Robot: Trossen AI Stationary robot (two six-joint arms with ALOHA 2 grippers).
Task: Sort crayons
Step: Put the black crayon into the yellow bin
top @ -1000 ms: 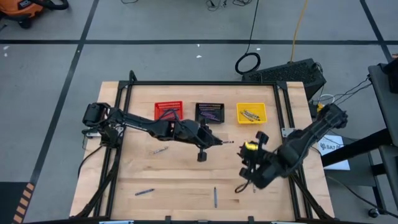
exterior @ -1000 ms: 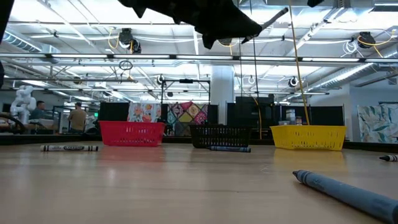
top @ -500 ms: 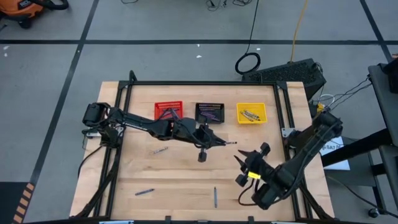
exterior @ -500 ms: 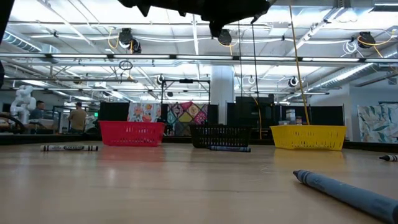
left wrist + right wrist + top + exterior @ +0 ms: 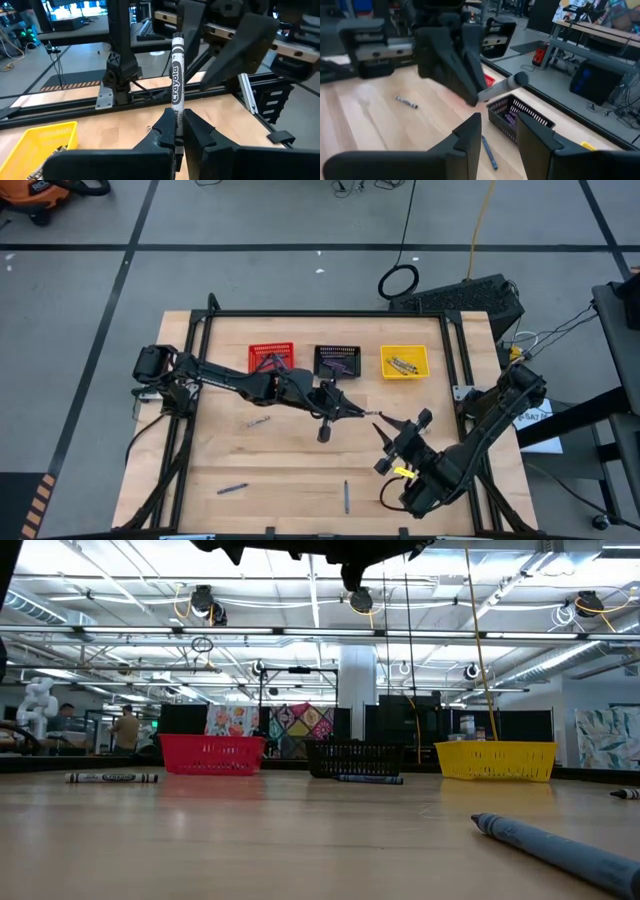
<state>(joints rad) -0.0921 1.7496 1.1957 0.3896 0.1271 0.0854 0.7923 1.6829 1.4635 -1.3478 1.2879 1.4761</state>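
L claw (image 5: pixel 352 410) is clamped on a grey paper-wrapped crayon (image 5: pixel 177 85), held above the light wooden desk (image 5: pixel 290 470) just in front of the black mesh basket (image 5: pixel 337 360); the crayon sticks out past the fingertips toward the R claw (image 5: pixel 398 432). R claw's fingers (image 5: pixel 470 131) stand apart, nothing betw. them, facing the crayon tip, close to it but not touching. In the black basket: purple crayons (image 5: pixel 510 118). A blue crayon (image 5: pixel 488 152) lies on the desk just in front of that basket. Red mesh basket (image 5: pixel 271 358) sits to the black basket's left, yellow mesh basket (image 5: pixel 404 361) to its right w/ grey crayons (image 5: pixel 403 364) inside. Four more loose crayons lie in front of the baskets.
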